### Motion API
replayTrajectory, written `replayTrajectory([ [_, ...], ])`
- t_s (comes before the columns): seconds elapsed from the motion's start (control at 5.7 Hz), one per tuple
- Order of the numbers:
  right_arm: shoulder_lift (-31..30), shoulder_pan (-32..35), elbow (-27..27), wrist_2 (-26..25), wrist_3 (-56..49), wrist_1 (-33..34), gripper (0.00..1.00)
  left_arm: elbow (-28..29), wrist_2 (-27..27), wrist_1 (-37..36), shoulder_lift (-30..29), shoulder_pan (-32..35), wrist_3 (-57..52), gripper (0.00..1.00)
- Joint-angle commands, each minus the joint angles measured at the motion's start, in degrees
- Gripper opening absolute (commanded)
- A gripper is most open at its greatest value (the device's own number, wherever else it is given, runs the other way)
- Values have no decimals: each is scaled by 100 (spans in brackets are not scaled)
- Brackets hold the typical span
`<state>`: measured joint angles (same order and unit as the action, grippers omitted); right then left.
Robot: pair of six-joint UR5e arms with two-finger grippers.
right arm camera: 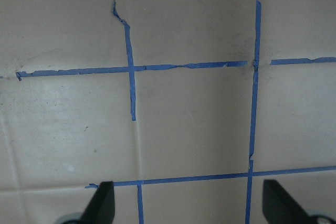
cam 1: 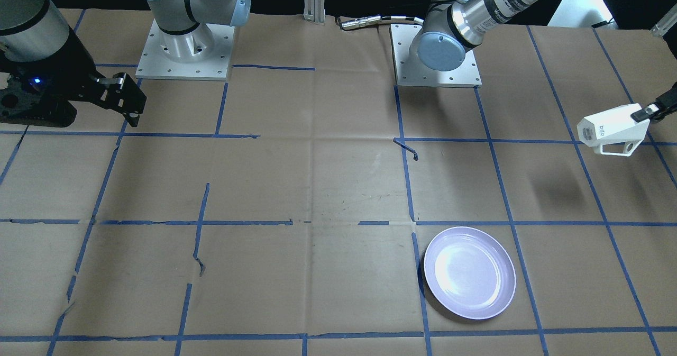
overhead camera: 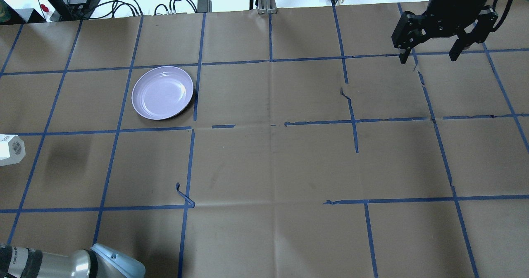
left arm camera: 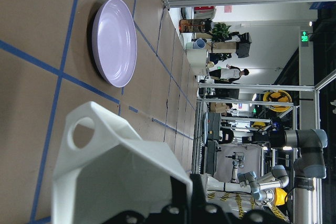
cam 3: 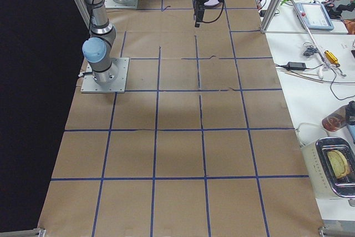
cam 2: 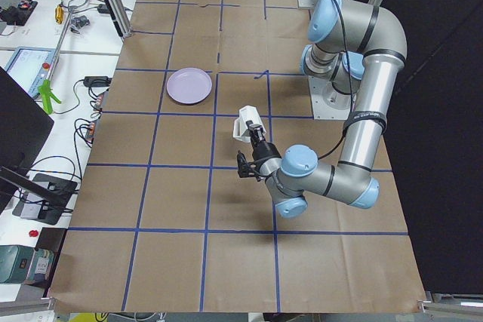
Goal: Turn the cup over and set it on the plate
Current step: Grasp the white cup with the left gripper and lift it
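Observation:
The white faceted cup (cam 1: pixel 613 128) hangs on its side in the air, and my left gripper (cam 1: pixel 644 113) is shut on its rim end. Its shadow lies on the paper below. The cup also shows at the left edge of the overhead view (overhead camera: pixel 10 149), in the exterior left view (cam 2: pixel 247 124), and close up in the left wrist view (left arm camera: pixel 115 166), handle side facing the camera. The pale lavender plate (cam 1: pixel 469 272) (overhead camera: pixel 163 92) (left arm camera: pixel 113 40) lies flat and empty on the table, apart from the cup. My right gripper (overhead camera: pixel 430 57) is open and empty, far across the table (cam 1: pixel 124 99).
Brown paper with a blue tape grid covers the table (overhead camera: pixel 272 158). Two arm base plates (cam 1: pixel 185 49) (cam 1: pixel 436 54) stand on the robot's side. A loose curl of tape (cam 1: pixel 407 147) sticks up near the middle. Cables and gear lie beyond the far edge (overhead camera: pixel 124 1).

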<state>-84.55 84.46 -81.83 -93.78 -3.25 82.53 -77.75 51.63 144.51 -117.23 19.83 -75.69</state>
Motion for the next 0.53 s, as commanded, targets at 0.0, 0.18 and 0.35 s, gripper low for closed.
replayTrajectory([
  [0.0,0,0,0,0,0,9,100,32,-136,-132,890,405,788,0],
  [0.18,0,0,0,0,0,9,100,32,-84,-1004,1295,912,1601,0],
  [0.35,0,0,0,0,0,0,100,23,73,-2318,1525,1648,2819,0],
])
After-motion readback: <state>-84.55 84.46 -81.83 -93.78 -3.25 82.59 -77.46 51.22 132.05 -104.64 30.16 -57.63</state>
